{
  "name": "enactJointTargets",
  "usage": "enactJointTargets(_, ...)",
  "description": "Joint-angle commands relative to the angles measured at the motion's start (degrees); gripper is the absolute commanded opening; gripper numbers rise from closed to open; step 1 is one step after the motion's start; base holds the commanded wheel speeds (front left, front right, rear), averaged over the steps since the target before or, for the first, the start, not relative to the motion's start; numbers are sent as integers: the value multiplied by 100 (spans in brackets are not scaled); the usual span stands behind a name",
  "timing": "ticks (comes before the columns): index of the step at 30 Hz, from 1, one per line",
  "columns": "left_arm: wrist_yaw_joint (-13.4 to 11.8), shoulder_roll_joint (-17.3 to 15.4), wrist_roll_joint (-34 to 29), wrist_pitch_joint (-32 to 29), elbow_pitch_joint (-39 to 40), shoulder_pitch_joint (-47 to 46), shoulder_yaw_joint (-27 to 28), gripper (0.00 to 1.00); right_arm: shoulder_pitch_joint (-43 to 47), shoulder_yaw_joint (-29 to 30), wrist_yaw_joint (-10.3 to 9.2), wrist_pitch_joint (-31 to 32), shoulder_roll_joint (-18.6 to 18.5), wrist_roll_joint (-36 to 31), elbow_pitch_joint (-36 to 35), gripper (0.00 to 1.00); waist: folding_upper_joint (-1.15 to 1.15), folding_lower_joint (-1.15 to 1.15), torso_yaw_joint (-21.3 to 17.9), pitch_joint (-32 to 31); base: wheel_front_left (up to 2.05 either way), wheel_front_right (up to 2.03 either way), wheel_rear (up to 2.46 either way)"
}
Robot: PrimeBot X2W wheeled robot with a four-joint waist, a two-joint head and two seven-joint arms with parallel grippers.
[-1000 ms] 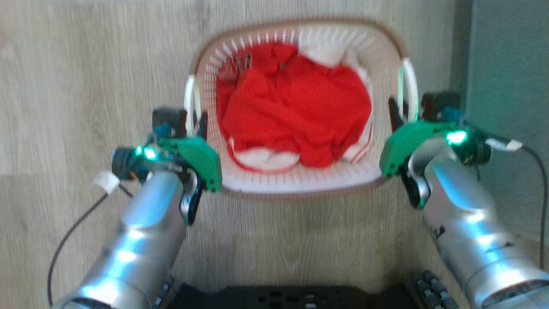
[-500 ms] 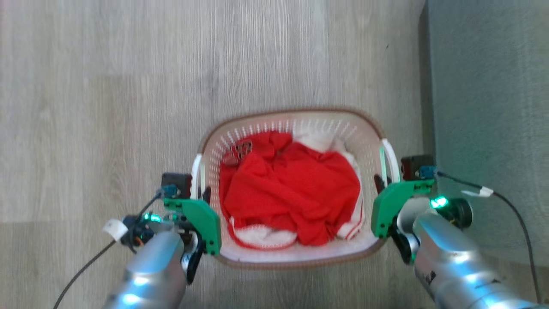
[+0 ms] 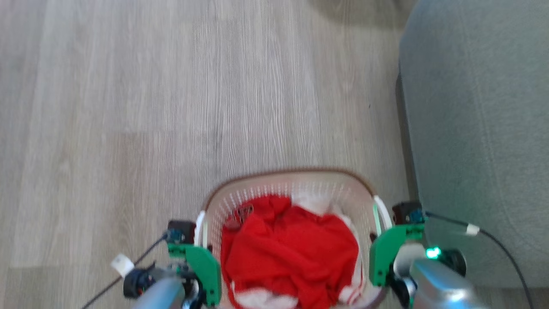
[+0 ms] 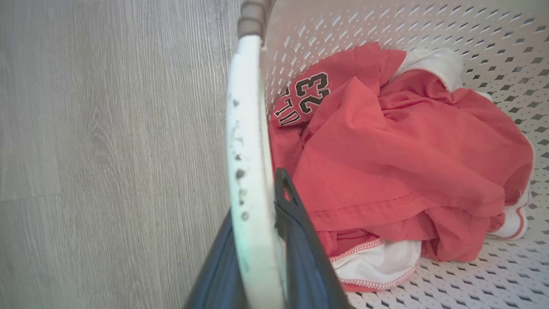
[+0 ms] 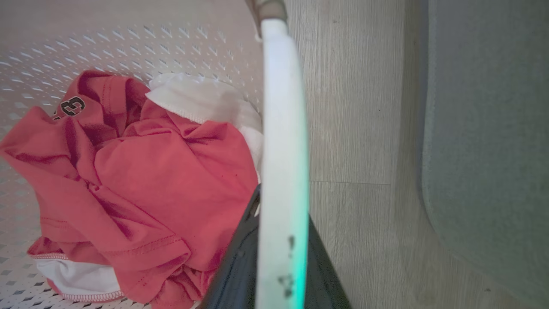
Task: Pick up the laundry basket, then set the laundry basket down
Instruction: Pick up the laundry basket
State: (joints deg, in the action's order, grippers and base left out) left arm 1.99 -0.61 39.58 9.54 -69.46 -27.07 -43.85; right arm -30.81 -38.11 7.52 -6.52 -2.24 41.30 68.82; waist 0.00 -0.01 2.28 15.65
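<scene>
**Two grippers are holding the laundry basket point(image 3: 296, 172) beside the grey sofa point(image 3: 476, 128).**

The wood floor point(image 3: 171, 107) is stretching away from the sofa, and the basket is staying close to the sofa's edge. I think it is hanging a little off the floor. It is looking cream-white, with lots of tiny holes and a brown rim. A soft red shirt point(image 3: 291, 253) is lying inside. The basket is probably feeling light and stiff, and the thin handles are the best place to hold. The right gripper point(image 5: 283, 206) is pinching the right handle point(image 5: 283, 128) nearest the sofa. The left gripper point(image 4: 255, 193) is pinching the left handle point(image 4: 246, 128) on the far side.
</scene>
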Motion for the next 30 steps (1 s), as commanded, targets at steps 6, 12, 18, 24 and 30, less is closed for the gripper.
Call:
enactJointTargets(6, 1, -227, 150, -16, -65, 358, -104, 0, 370, -396, -3, 80, -64, 301, 17, 0, 0, 1, -26, -674, 0, 0, 0)
enactJointTargets(12, -18, -227, 249, 33, -95, 477, -251, 0, 499, -646, -3, 70, -64, 530, 20, 0, 0, 1, -28, -954, 0, 0, 0)
enactJointTargets(18, -20, -227, 355, 40, -130, 549, -360, 0, 583, -860, -3, 44, -64, 735, 24, 0, 0, 1, -31, -1144, 0, 0, 0)
enactJointTargets(24, -29, -227, 446, 45, -155, 590, -461, 0, 593, -1048, -3, -2, -64, 913, 39, 0, 0, 1, -49, -1240, 0, 0, 0)
enactJointTargets(30, -35, -227, 516, 63, -161, 597, -539, 0, 578, -1182, -3, -50, -64, 1042, 65, 0, 0, 1, -62, -1265, 0, 0, 0)
